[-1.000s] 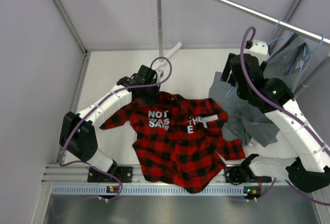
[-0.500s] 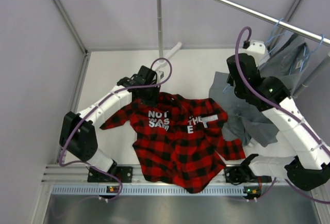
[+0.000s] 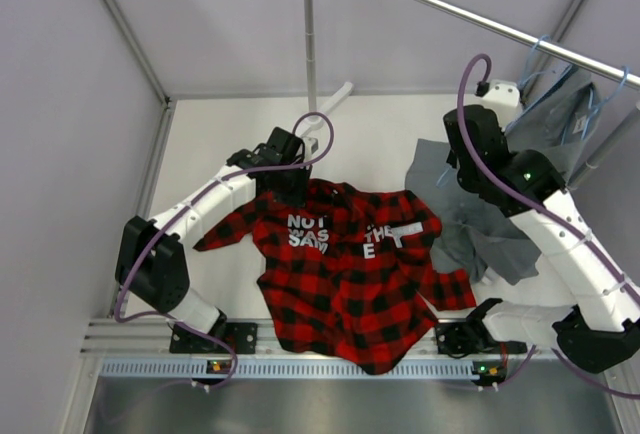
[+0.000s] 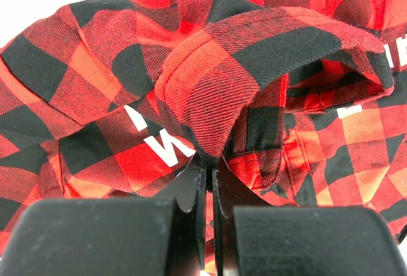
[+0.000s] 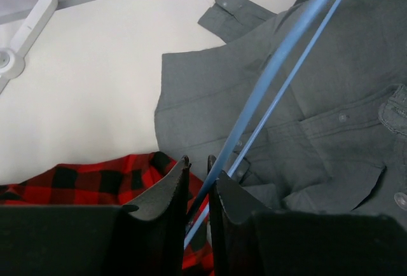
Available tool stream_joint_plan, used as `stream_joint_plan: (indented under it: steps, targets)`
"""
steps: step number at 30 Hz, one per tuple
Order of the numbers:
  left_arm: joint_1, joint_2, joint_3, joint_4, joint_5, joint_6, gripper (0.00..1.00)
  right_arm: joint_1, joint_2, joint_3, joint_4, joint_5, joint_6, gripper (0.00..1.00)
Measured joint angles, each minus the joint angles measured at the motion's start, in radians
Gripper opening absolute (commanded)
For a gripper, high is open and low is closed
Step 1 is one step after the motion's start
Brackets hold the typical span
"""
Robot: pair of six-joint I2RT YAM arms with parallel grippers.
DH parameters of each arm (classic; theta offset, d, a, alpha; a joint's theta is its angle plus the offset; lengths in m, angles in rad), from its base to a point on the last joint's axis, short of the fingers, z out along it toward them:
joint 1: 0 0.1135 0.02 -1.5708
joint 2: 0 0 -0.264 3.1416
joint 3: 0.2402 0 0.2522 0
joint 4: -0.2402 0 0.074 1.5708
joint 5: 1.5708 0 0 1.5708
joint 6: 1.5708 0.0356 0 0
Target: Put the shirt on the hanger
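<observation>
Left fingers (image 4: 202,173) pinched shut on the shirt (image 4: 210,79) collar fold, plaid bunched just above the tips. Right fingers (image 5: 184,184) narrow, closing on the hanger (image 5: 275,79) bar, which runs up-right from between them, grey garment (image 5: 331,136) behind it. Advice: make sure the bar seats deep, not at the tips. Lift straight off the rail (image 3: 470,19) and don't snag the grey cloth.

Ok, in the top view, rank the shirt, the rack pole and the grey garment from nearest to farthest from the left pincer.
1. Shirt: its collar is pinched in the left pincer.
2. Rack pole: farther back on the table, slightly to the right.
3. Grey garment: across on the right side, past the shirt.
</observation>
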Motion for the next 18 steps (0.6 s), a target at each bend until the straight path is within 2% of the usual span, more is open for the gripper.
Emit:
stream_joint_plan:
  steps: [2,10,11,14,15,18]
  targets:
    - [0.0,0.0,0.0,0.0,0.003,0.0,0.0,0.0,-0.002,0.0,-0.002,0.0,-0.001,0.09]
    - [0.0,0.0,0.0,0.0,0.007,0.0,0.0,0.0,-0.033,-0.03,-0.013,0.002,-0.004,0.09]
    - [0.0,0.0,0.0,0.0,0.007,0.0,0.0,0.0,-0.04,-0.039,-0.017,0.003,-0.005,0.06]
    - [0.0,0.0,0.0,0.0,0.008,0.0,0.0,0.0,-0.06,-0.054,-0.026,0.003,-0.013,0.06]
    - [0.0,0.0,0.0,0.0,0.009,0.0,0.0,0.0,-0.066,-0.058,-0.025,0.003,-0.015,0.0]
    - [0.0,0.0,0.0,0.001,0.011,0.0,0.0,0.0,-0.085,-0.065,-0.026,0.002,-0.028,0.0]
